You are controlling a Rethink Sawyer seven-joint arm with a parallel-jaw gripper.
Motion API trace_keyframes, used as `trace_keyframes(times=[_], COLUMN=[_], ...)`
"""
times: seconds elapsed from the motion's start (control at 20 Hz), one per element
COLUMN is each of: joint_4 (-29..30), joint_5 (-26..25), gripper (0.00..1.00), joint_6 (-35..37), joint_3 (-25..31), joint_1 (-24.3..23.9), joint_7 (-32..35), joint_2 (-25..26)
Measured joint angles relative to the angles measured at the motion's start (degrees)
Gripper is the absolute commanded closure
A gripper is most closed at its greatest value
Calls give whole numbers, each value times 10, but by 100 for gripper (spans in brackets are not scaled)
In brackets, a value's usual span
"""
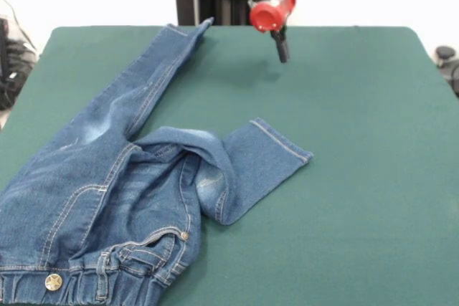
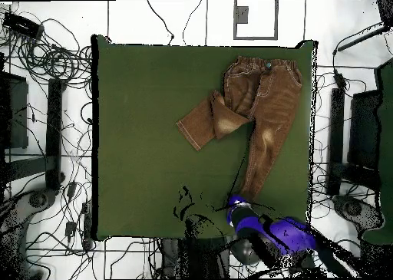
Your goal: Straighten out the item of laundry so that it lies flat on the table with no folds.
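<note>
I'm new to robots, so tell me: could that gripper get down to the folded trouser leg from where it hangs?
Probably yes. The gripper hangs above bare table, and nothing stands between it and the folded leg of the jeans.

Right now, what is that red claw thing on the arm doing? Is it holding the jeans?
Gripper: holding nothing, hanging above the table, apart from the jeans. It is closed.
</note>
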Motion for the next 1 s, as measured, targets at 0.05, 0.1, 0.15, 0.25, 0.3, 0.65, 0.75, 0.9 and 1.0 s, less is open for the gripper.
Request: trace_keyframes(times=[0.05,0.1,0.15,0.25,0.3,0.65,0.75,0.9,1.0], joint_4=[2,4,8,15,18,22,22,22,22], joint_5=[1,2,4,11,15,60,66,66,67], gripper=[100,100,100,100,100,100,100,100,100], joint_6=[0,0,0,0,0,32,45,79,94], joint_3=[1,1,3,7,9,-11,-18,-29,-33], joint_1=[-1,-2,-5,-13,-18,-13,-8,-5,-7], joint_7=[0,0,0,0,0,0,0,0,0], joint_2=[-3,-6,-12,-25,-32,-94,-109,-134,-144])
